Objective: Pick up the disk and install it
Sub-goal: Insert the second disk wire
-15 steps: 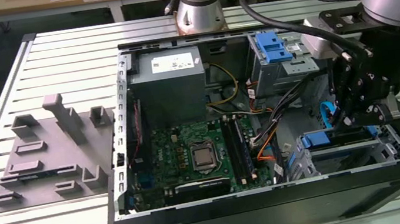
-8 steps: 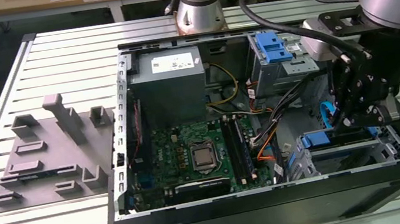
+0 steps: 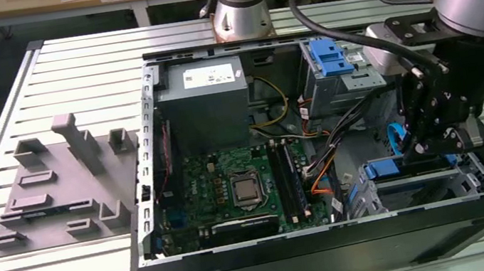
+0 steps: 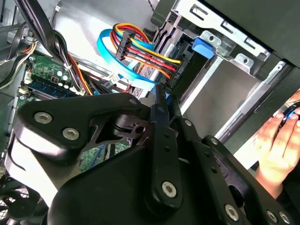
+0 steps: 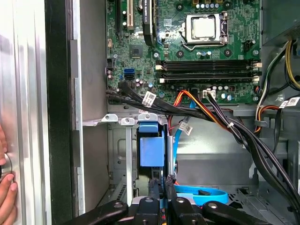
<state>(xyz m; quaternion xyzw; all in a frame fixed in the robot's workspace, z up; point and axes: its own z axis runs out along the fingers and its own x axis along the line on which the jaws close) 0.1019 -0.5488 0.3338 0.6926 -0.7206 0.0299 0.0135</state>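
1. So, the gripper (image 3: 428, 145) is down inside the open computer case (image 3: 334, 238), at the near corner on the exterior view's right, over the drive bay.
2. The jaws are together; nothing shows between them in either wrist view.
3. The disk (image 5: 152, 151) looks already seated on edge in that bay. Only its blue rail ends and the dark edge between them show, under the metal tabs, with the fingertips (image 5: 162, 183) just beside it. I cannot tell if they touch.
4. Judgement: the step in hand is seating the disk, and the pick-up is done.
5. To do it well, push straight along the bay's rails, centred between the blue ends, so the disk doesn't cock and jam.
6. Keep the linkage clear of the coloured cable bundle (image 4: 140, 51) and the flat blue cable (image 5: 199, 194), both close to the jaws.
7. A person's hand (image 4: 276, 140) is outside the case, clear of its wall.
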